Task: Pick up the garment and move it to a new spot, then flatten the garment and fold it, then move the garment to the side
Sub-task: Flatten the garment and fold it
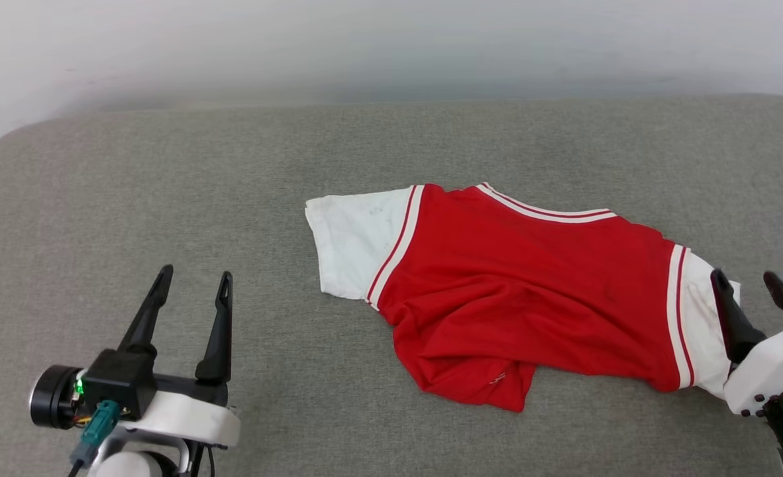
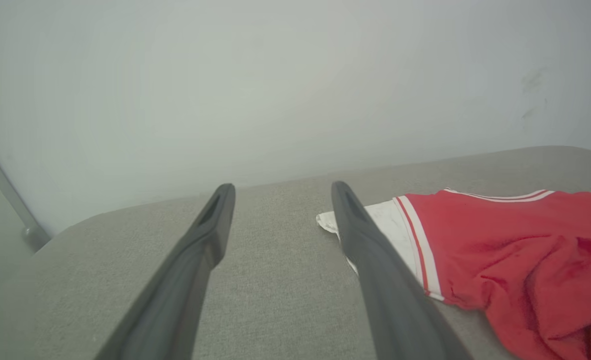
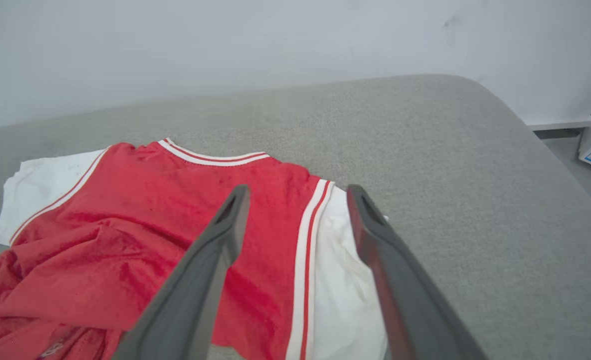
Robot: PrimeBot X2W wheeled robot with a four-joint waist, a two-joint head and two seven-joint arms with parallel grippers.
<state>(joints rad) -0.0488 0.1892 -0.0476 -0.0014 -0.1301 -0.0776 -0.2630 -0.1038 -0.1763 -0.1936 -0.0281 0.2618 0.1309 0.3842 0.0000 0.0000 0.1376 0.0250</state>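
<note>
Red garment (image 1: pixel 517 291) lay rumpled right of the bench's (image 1: pixel 166 199) middle. Our left gripper (image 1: pixel 196 271) and right gripper (image 1: pixel 743 274) stood spread, holding nothing. We judged flattening needed pinches on both white sleeves (image 1: pixel 348 245), drawn apart evenly.

Garment (image 1: pixel 530 291) hem folded under; right tool (image 1: pixel 742 273) partly covers white sleeve (image 1: pixel 699 318).

The left pincer (image 1: pixel 196 273) is hanging over the front left part of the cushion (image 1: pixel 100 199). Its two dark fingers are standing well apart, pointing toward the far edge. The right pincer (image 1: pixel 744 275) is hovering by the front right edge, fingers spread wide and leaning slightly left, gripping nothing.
</note>
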